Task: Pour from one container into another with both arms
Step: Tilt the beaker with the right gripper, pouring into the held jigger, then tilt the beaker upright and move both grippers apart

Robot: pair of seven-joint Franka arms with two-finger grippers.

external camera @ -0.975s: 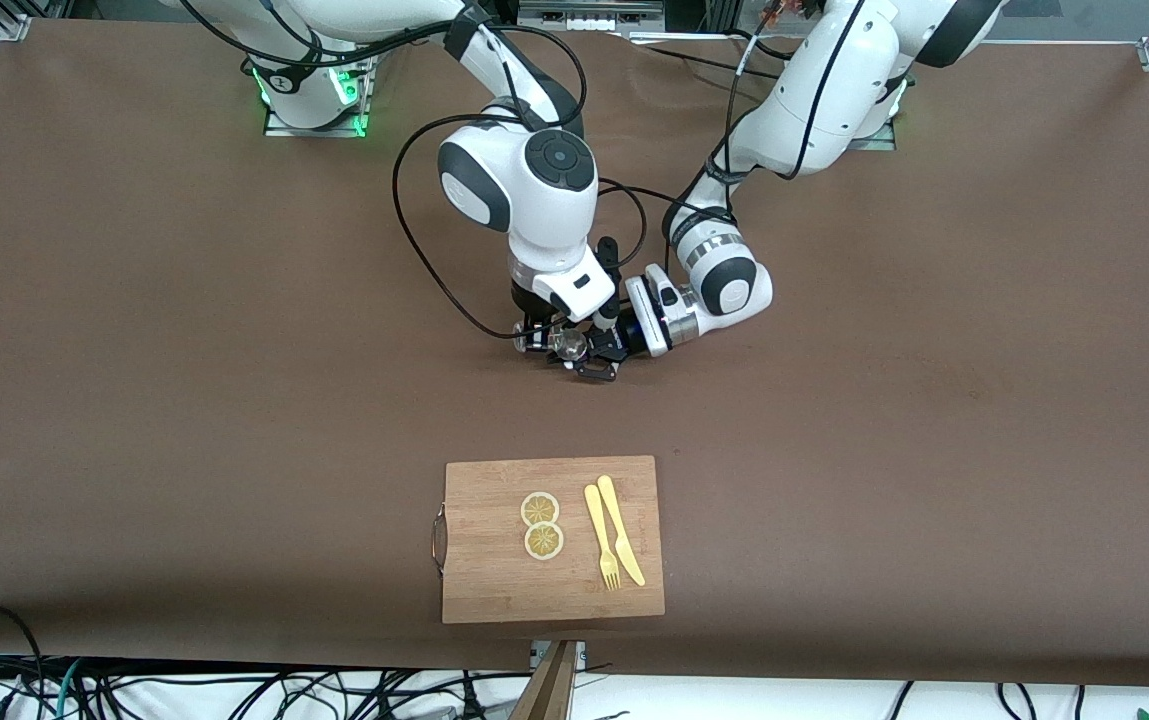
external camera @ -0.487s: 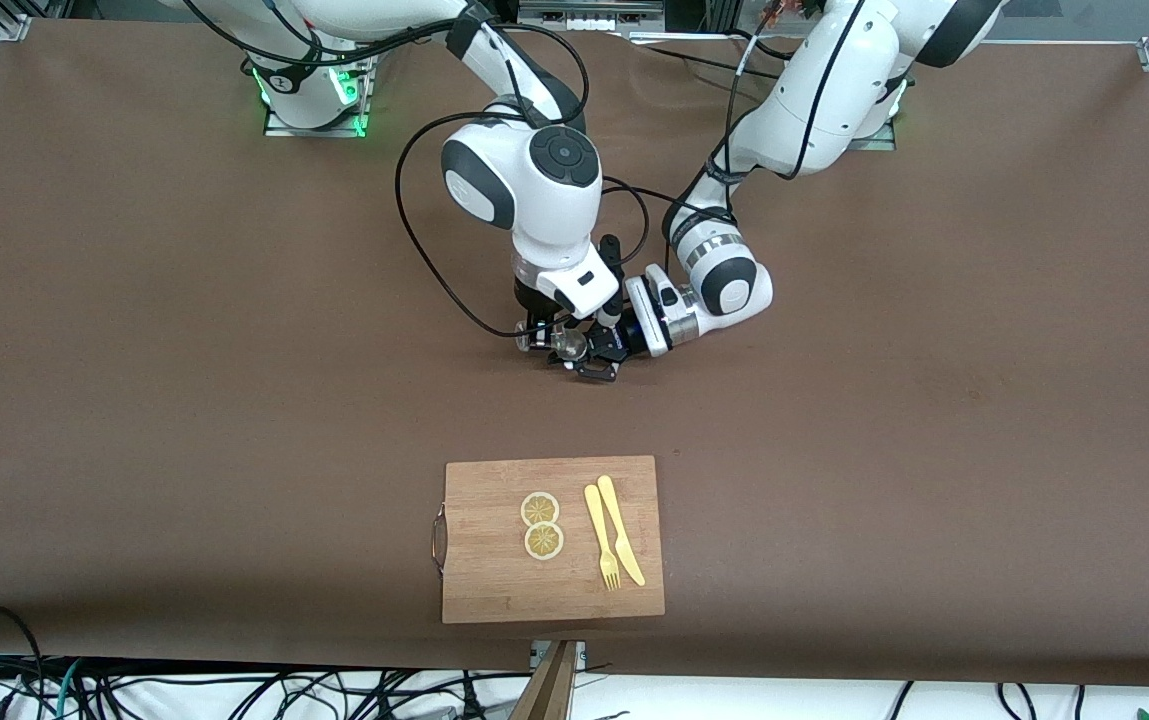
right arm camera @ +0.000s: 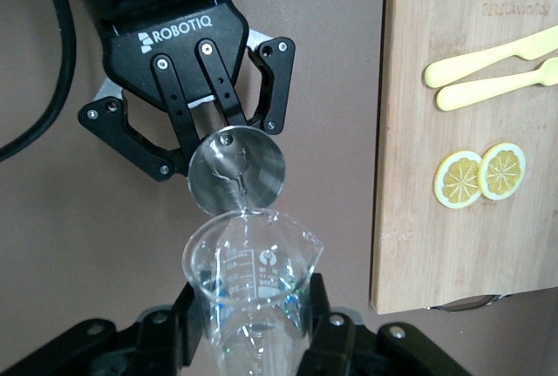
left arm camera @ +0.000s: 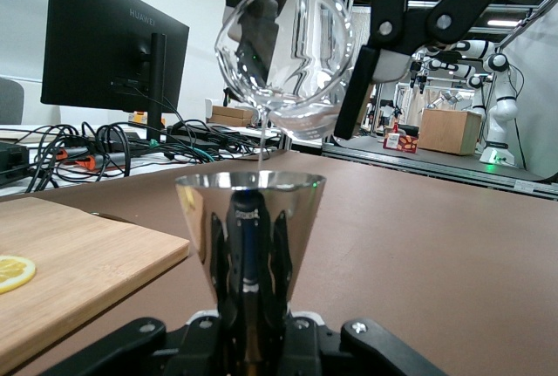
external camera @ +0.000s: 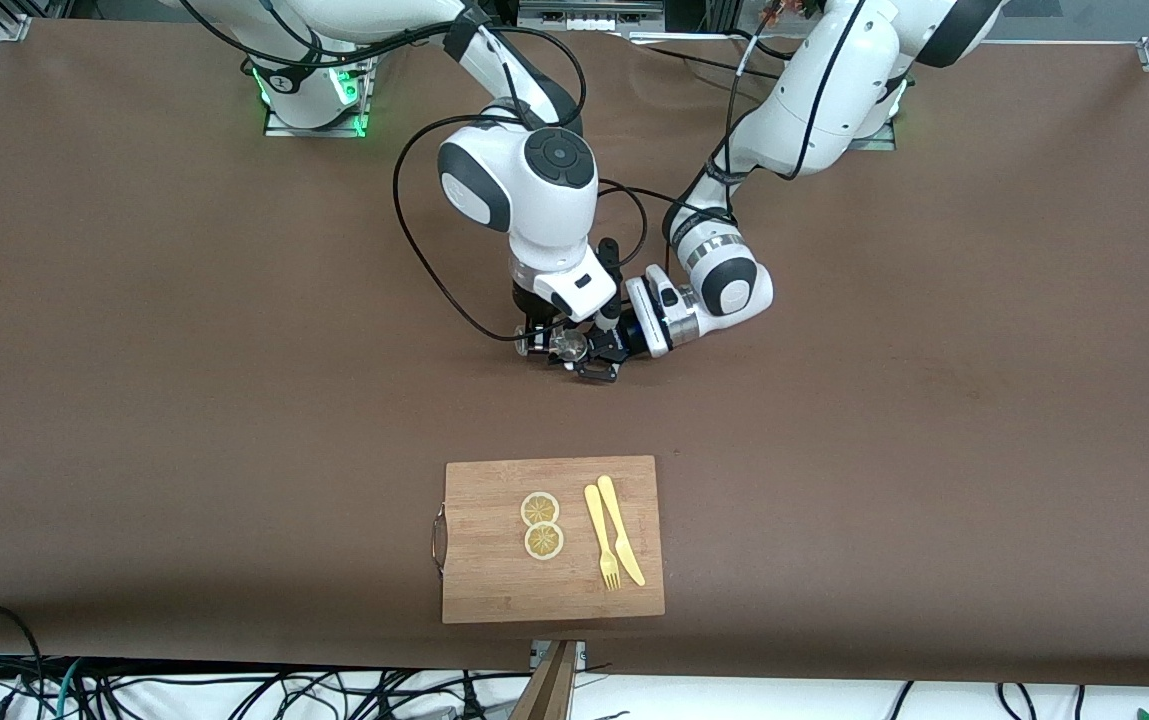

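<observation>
A clear glass beaker (right arm camera: 253, 280) with printed marks is tilted over a shiny metal cone cup (right arm camera: 237, 171). My right gripper (right arm camera: 253, 332) is shut on the beaker's body. My left gripper (left arm camera: 253, 328) is shut on the cup's stem and holds the cup (left arm camera: 248, 219) upright. A thin stream of clear liquid (left arm camera: 260, 132) runs over the beaker's rim (left arm camera: 288, 53) into the cup. In the front view both grippers meet mid-table, the right gripper (external camera: 539, 340) beside the left gripper (external camera: 592, 368), with the beaker (external camera: 566, 346) between them.
A wooden cutting board (external camera: 494, 590) lies nearer the front camera than the grippers. On it are two lemon slices (external camera: 541, 525), a yellow fork (external camera: 602, 550) and a yellow knife (external camera: 622, 540). Black cables (external camera: 424, 260) loop from the right arm over the brown table (external camera: 934, 400).
The right arm's wrist shifted slightly and came back. Both grippers keep their hold and the beaker stays tilted over the cup.
</observation>
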